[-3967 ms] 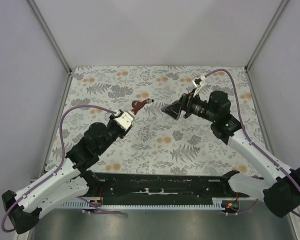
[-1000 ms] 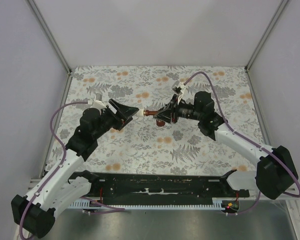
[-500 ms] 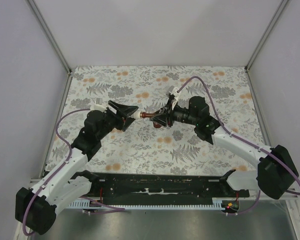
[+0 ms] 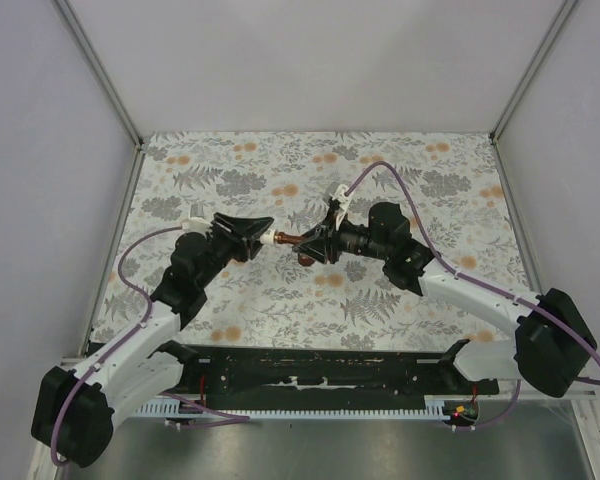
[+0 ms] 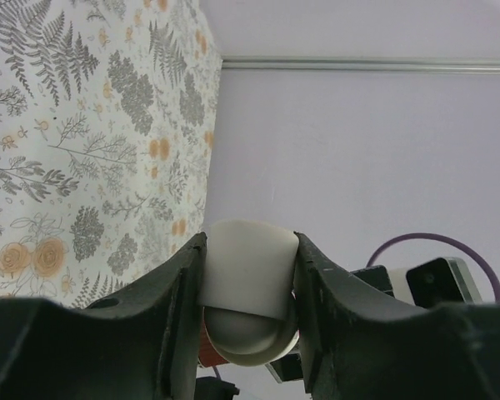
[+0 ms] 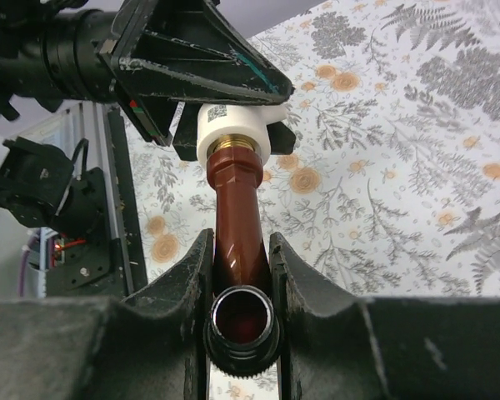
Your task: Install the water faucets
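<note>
Flowered cloth covers the table (image 4: 430,290), and grey walls stand around it. Above the middle of the cloth the two arms meet tip to tip. The right gripper (image 4: 312,243) is clamped narrowly on the water faucet (image 6: 236,225), at its dark round end. The faucet's long axis lies almost level, running from right to left, and its brass neck sits in the white pipe fitting (image 6: 233,129). The left gripper (image 5: 248,275) presses on this fitting from both sides. Both parts share one line, so I think the coming move is a turn about this axis. Compared with one second earlier, the left fingers have closed on the fitting, and the joined parts have moved a little left and nearer to the bases.
</note>
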Motion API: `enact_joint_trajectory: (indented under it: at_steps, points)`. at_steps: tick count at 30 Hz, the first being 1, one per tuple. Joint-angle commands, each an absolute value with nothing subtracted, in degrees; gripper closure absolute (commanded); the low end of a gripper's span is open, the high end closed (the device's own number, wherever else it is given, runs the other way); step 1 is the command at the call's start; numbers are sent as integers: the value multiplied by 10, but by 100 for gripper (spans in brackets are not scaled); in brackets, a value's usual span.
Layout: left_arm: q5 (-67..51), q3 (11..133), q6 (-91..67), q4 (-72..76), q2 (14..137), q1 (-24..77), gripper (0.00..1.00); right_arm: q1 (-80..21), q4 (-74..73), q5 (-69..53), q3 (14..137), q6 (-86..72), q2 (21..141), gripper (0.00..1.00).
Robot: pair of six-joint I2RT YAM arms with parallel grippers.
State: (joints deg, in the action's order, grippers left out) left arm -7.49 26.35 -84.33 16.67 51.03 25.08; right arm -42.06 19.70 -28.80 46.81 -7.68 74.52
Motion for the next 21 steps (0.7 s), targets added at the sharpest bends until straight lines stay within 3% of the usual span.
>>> enact_joint_trajectory:
  at_steps: [1,9,18,21]
  points:
    - [-62,224,-847,310,491,251,98,-424,290,-244,453,-215,741,100]
    - [-116,214,-713,475,478,251,98,-413,384,-272,432,-476,767,100]
    - [-189,265,-503,460,432,251,98,-400,514,-328,423,-718,838,99]
    - [-185,282,-469,415,420,251,98,-395,512,-318,423,-715,831,76]
